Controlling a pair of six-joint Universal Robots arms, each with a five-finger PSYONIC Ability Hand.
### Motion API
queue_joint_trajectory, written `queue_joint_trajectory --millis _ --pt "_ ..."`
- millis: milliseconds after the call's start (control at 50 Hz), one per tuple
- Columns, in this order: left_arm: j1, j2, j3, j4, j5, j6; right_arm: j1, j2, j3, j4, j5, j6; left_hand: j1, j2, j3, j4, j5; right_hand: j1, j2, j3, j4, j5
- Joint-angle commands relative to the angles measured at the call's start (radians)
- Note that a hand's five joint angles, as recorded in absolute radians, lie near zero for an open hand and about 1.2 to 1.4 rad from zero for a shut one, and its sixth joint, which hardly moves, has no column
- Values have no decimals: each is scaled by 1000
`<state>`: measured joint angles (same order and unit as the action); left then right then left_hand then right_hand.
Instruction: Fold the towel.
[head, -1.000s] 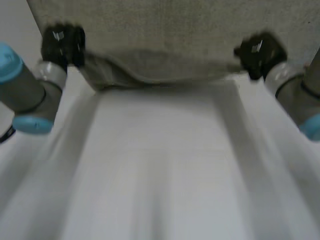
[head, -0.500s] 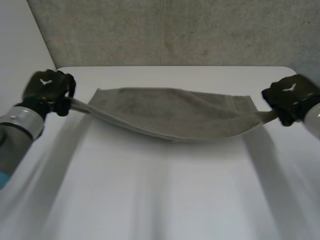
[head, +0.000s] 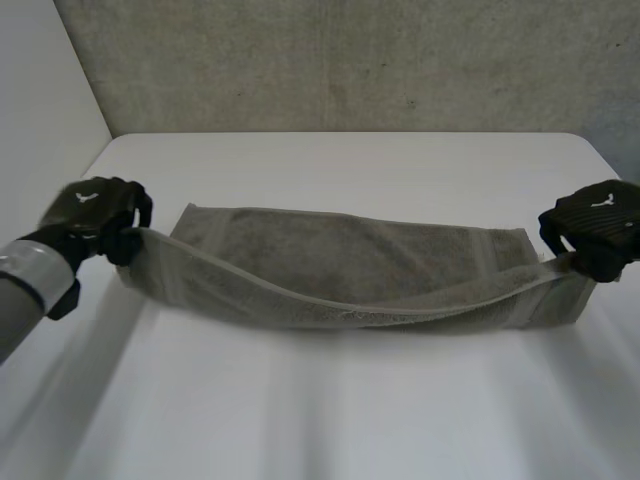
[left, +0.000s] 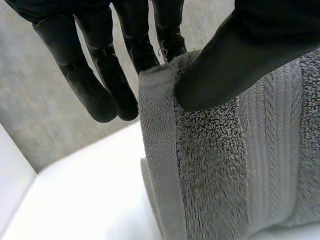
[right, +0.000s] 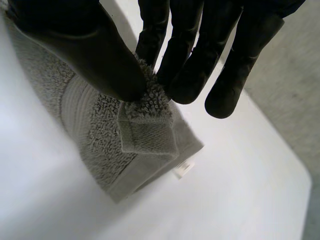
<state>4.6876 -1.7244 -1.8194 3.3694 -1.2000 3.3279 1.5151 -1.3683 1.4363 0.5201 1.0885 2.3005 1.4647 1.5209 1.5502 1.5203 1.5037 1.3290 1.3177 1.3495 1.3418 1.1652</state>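
Spanning the white counter (head: 350, 400), a grey terry towel (head: 340, 275) lies doubled lengthwise, its upper layer raised at both ends.
The black left hand (head: 95, 215) pinches one end's corner between thumb and fingers; the black right hand (head: 600, 225) pinches the opposite corner likewise.

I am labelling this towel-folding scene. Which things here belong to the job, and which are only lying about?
Belong to the job:
towel
left hand, pinching one end corner
right hand, pinching the other end corner

Only surroundings:
white table, under the towel
grey wall, behind the table
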Motion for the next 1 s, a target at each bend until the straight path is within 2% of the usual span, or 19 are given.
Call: queue_joint_trajectory --millis 20,140,240,420,520,640,660,680,700,720,740,880,1000 --pt "-50 -243 205 2 -50 1 19 202 -124 -5 53 26 -68 -125 -154 -124 -282 67 79 47 54 57" --pt "-101 -371 356 2 -130 2 76 311 -224 -40 102 91 -68 -125 -154 -124 -282 67 79 47 54 57" --pt "-139 -512 529 5 -225 2 103 405 -301 -158 171 186 -68 -125 -154 -124 -282 67 79 47 54 57" --pt "-190 -623 661 76 -259 2 157 465 -349 -305 228 263 -68 -125 -154 -124 -282 67 79 47 54 57" --pt "-201 -658 700 136 -314 10 177 480 -352 -431 264 307 -68 -125 -154 -124 -282 67 79 47 54 57" --pt "-213 -667 710 174 -343 16 191 499 -358 -450 269 306 -68 -125 -154 -124 -282 67 79 47 54 57" --pt "-218 -669 706 179 -342 16 197 505 -361 -450 271 306 -68 -125 -154 -124 -282 -385 -374 -406 -398 -396" --pt "-219 -666 697 180 -337 18 200 506 -361 -450 277 306 -324 -380 -409 -379 -537 -971 -960 -991 -984 -982" --pt "-219 -666 697 180 -337 18 200 506 -361 -450 277 306 -326 -383 -412 -382 -540 -977 -966 -997 -990 -988" --pt "-224 -664 687 180 -337 22 201 506 -361 -450 293 307 -975 -1031 -1060 -1030 -1188 -1154 -1143 -1175 -1167 -1165" --pt "-228 -661 677 179 -339 28 203 502 -361 -450 312 309 -1290 -1346 -1376 -1346 -1504 -1154 -1143 -1175 -1167 -1165" --pt "-247 -632 626 182 -340 83 209 479 -335 -457 321 318 -1290 -1346 -1376 -1346 -1504 -1154 -1143 -1175 -1167 -1165" --pt "-245 -574 568 179 -345 94 206 332 -245 -491 321 318 -1290 -1346 -1376 -1346 -1504 -1154 -1143 -1175 -1167 -1165"
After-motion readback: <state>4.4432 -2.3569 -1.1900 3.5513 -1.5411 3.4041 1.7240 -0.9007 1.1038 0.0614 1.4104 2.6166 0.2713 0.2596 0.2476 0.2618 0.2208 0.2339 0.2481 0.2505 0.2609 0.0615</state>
